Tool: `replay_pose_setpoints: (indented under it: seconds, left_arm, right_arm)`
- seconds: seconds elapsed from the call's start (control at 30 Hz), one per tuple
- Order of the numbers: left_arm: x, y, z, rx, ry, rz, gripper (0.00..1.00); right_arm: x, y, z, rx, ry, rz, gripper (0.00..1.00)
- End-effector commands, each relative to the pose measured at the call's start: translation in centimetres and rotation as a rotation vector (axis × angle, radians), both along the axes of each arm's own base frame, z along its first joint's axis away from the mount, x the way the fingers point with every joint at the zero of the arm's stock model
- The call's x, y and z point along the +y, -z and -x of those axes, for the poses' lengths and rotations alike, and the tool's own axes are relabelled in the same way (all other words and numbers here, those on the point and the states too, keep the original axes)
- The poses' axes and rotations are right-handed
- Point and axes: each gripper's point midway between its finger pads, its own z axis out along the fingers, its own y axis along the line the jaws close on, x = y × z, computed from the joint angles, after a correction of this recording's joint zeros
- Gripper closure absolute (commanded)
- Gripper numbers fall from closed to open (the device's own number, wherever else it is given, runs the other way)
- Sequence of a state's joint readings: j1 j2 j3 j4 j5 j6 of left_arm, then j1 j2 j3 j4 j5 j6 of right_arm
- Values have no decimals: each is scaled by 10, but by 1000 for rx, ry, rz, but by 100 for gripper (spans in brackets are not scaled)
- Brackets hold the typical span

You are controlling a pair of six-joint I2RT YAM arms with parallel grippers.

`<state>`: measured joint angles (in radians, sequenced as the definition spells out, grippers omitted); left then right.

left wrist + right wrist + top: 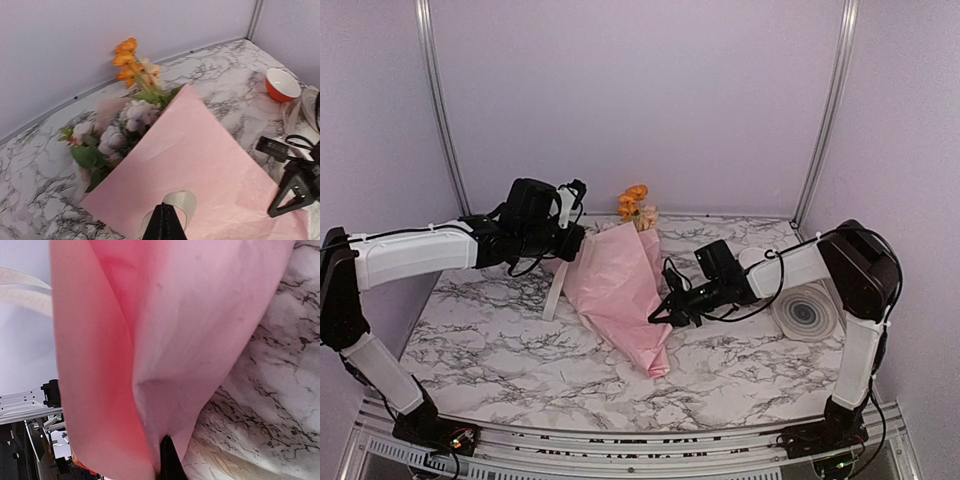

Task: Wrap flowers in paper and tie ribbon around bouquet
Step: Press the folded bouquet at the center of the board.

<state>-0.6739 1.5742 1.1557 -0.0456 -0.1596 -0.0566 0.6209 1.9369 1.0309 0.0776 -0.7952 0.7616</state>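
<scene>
Leftmost, the left gripper hung above the marble table at the upper left corner of the paper, its claw pressed fully together and pinching the ribbon. One cream strip dropped from it to the tabletop just beside the paper, and in the left wrist view a small loop of the same band curled at the fingertips. The pink sheet was folded into a loose cone that lay tilted across the middle of the table, wide mouth toward the back wall and narrow tail toward the near edge. Inside that cone sat the flowers: orange heads stuck out highest, while pale pink and white blooms and green leaves spilled from the left side of the mouth. At the cone's right edge, about halfway down, the right gripper had its claw closed tight on a fold of the paper. Further right lay a round pale reel with grey rings, flat on the table. Near the back right corner stood a small orange-red bowl, white inside.
</scene>
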Motion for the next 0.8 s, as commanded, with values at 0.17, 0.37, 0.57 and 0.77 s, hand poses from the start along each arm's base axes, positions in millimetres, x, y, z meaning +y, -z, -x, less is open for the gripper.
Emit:
replay_pose_setpoints:
  seconds: [0.17, 0.37, 0.57, 0.77]
  left_arm:
    - [-114, 115, -8, 295, 249, -66, 100]
    - [-130, 154, -20, 347, 249, -90, 100]
    - [-126, 178, -11, 382, 260, -137, 100]
    - [-121, 184, -8, 384, 266, -164, 100]
  right_arm:
    - [4, -3, 0, -27, 21, -27, 98]
    - [-2, -6, -12, -109, 26, 66, 79]
    - [-58, -29, -35, -325, 110, 393, 59]
    - [-170, -46, -55, -405, 266, 754, 45]
